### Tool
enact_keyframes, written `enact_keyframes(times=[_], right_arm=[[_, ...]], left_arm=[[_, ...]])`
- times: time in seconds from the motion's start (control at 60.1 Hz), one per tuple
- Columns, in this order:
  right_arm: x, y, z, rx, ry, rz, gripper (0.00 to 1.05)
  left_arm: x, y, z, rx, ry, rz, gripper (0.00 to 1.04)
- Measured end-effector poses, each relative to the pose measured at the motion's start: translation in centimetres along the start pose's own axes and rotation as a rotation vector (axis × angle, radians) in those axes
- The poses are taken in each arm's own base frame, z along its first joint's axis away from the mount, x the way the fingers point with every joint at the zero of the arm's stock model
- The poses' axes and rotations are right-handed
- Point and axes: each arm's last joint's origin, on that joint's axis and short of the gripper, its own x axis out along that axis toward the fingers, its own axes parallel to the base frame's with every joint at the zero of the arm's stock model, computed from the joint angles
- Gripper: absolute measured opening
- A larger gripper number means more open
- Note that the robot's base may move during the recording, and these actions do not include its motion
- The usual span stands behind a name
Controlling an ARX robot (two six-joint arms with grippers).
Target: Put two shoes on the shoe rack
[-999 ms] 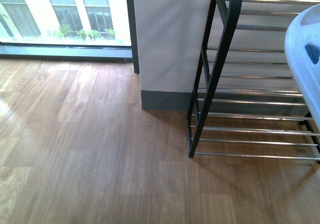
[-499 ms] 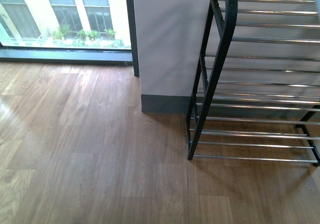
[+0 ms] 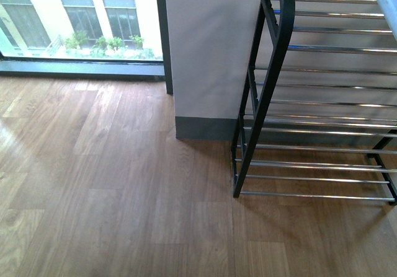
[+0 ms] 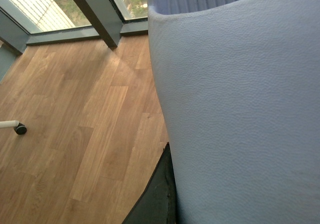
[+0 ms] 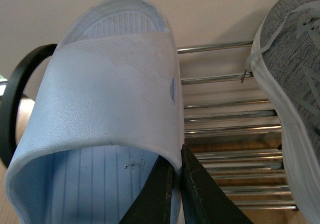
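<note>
Bare wood-plank floor [image 3: 111,190], the shoe rack [image 3: 260,103] upright on it beside the grey skirting [image 3: 205,128].

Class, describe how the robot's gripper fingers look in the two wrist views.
Right gripper: two matte black fingers, flat and tapering like wedges towards the tips. On the left, only one dark, slightly grainy finger shows. No cables or markings are visible.

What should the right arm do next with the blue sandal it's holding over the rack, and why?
Probably lower it onto the rods and open. In the right wrist view the right gripper pinches the strap of the blue sandal above the shoe rack, beside the grey sneaker already there. Whether the sole touches the rods is hidden, so go gently.
</note>
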Motion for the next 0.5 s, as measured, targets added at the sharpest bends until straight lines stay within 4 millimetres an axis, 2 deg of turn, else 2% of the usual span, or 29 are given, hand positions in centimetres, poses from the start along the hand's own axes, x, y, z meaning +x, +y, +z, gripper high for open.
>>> enact_keyframes(times=[0.25,0.499], right_arm=[[4.2,-0.6,1.7,-0.027,0.059,-0.061,0.02],[6.3,-2.0,1.5,-0.058,0.098,-0.130,0.02]], left_arm=[[0.0,0.0,0.0,0.000,0.000,0.000,0.02],[0.0,0.0,0.0,0.000,0.000,0.000,0.02]])
